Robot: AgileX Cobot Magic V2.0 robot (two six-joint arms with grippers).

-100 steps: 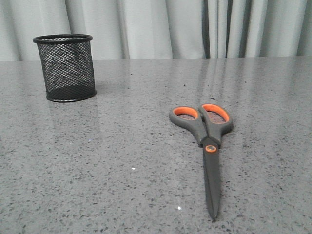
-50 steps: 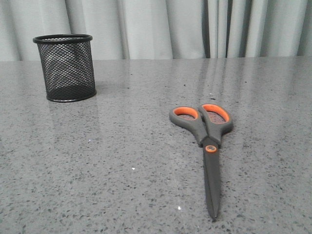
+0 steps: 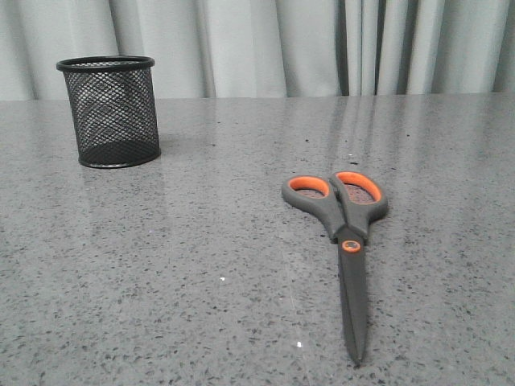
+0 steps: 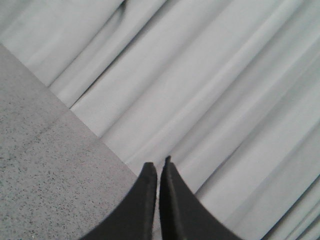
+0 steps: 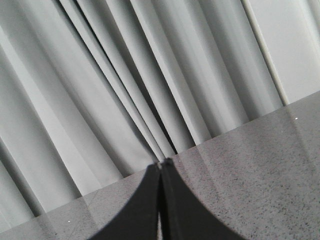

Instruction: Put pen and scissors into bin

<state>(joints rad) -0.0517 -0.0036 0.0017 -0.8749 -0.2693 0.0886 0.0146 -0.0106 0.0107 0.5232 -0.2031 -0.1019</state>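
Observation:
The scissors lie flat on the grey table at the front right, with dark grey handles, orange-lined loops towards the back and blades pointing to the front. The bin, a black wire-mesh cup, stands upright at the back left and looks empty. The pen is out of view. Neither gripper shows in the front view. My left gripper is shut and empty, raised and facing the curtain. My right gripper is shut and empty, also facing the curtain and the table's far edge.
A pale grey pleated curtain hangs behind the table's far edge. The speckled grey tabletop spreads between the bin and the scissors.
The whole front view has shifted very slightly to the right and down. The scissors and the bin keep their places on the table.

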